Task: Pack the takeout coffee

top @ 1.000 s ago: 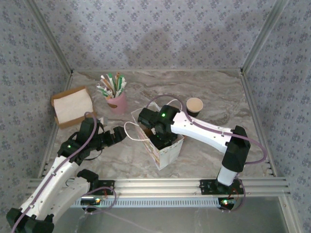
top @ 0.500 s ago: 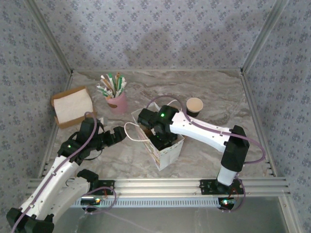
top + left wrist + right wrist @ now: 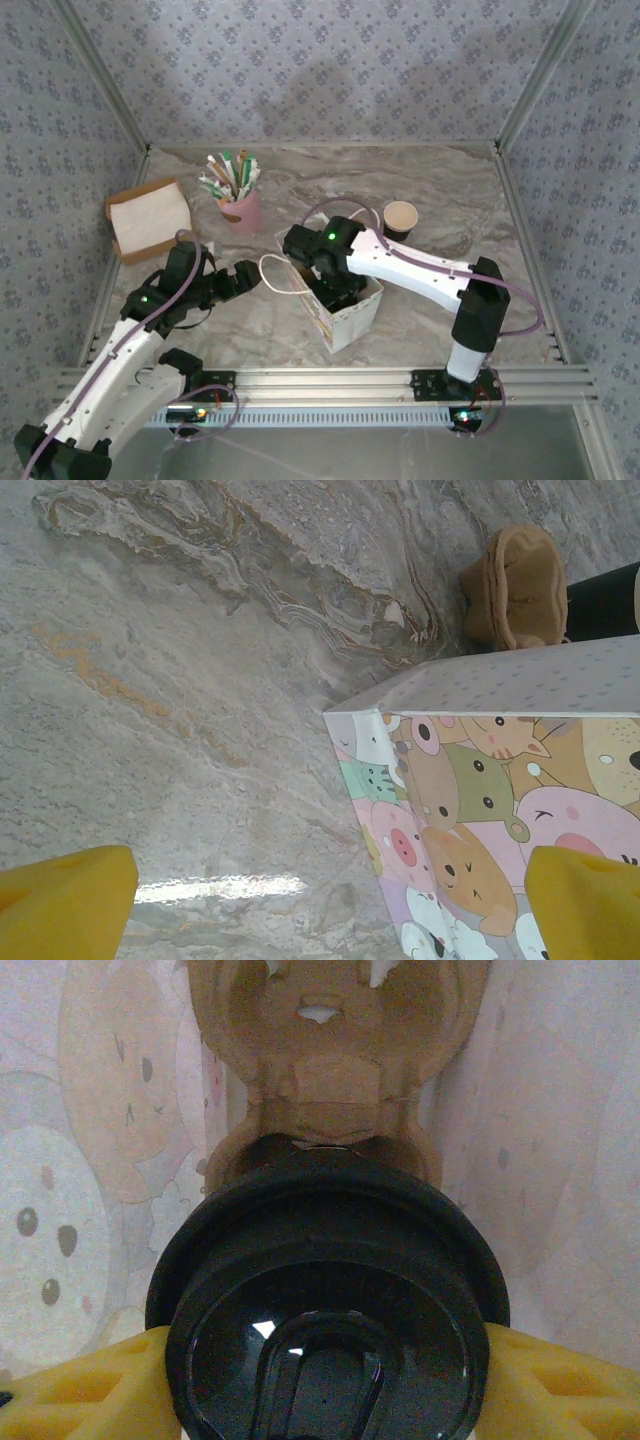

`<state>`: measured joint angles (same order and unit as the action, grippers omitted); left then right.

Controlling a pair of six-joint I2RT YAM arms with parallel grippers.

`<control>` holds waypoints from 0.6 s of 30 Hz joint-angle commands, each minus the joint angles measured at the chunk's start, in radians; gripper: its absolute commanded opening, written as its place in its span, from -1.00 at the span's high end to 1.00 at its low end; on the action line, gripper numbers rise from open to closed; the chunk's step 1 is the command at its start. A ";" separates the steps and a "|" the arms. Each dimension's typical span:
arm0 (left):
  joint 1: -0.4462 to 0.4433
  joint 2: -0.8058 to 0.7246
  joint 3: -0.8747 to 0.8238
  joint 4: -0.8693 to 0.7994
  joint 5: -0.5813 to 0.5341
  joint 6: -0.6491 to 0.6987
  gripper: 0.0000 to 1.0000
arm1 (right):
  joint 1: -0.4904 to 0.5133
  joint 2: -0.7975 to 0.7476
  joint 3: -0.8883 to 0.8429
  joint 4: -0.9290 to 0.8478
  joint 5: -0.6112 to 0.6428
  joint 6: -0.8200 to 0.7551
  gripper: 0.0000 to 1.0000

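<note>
Right tool (image 3: 338,290) is down inside the white paper bag (image 3: 352,318) printed w/ cartoon animals. The bag stands upright toward the front-middle of the marble-pattern bench (image 3: 450,185).

In the right wrist view, the tool's yellow fingers (image 3: 85,1390) press against both sides of the takeout coffee (image 3: 325,1290). This is a small cup seen from above, topped by a round black plastic lid. The tool is clamped on it w/ jaws partway apart. The lid hides the cup wall. The coffee is inside the bag, btwn pale walls w/ faint animal print, and a brown cardboard insert (image 3: 330,1050) lies just beyond it. Can't tell whether the cup rests on anything.

Left tool (image 3: 245,278) is just left of the bag, near its white loop handle (image 3: 280,275), jaws spread wide. In the left wrist view its yellow fingertips (image 3: 65,905) sit at the lower corners, w/ the bag's animal-print side ahead of them.

Also on the bench:
- Pink cup of straws (image 3: 240,208), back left.
- Brown cardboard tray w/ white napkin (image 3: 150,218), by the left edge.
- Dark-walled paper cup w/ cream inside (image 3: 400,217), upright just behind the right arm and apart from the bag.
</note>
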<state>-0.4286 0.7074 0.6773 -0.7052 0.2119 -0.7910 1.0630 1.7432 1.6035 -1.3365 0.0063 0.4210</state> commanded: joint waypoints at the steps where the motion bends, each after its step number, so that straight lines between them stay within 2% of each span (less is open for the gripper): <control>1: -0.009 -0.013 0.008 0.001 -0.014 0.001 -0.99 | -0.003 0.020 0.021 -0.049 0.001 0.008 -0.32; 18: -0.009 0.023 0.010 0.021 -0.014 0.004 -0.99 | -0.023 0.040 0.016 -0.046 -0.017 -0.002 -0.32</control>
<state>-0.4286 0.7307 0.6773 -0.7006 0.2089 -0.7910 1.0466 1.7592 1.6073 -1.3388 -0.0082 0.4210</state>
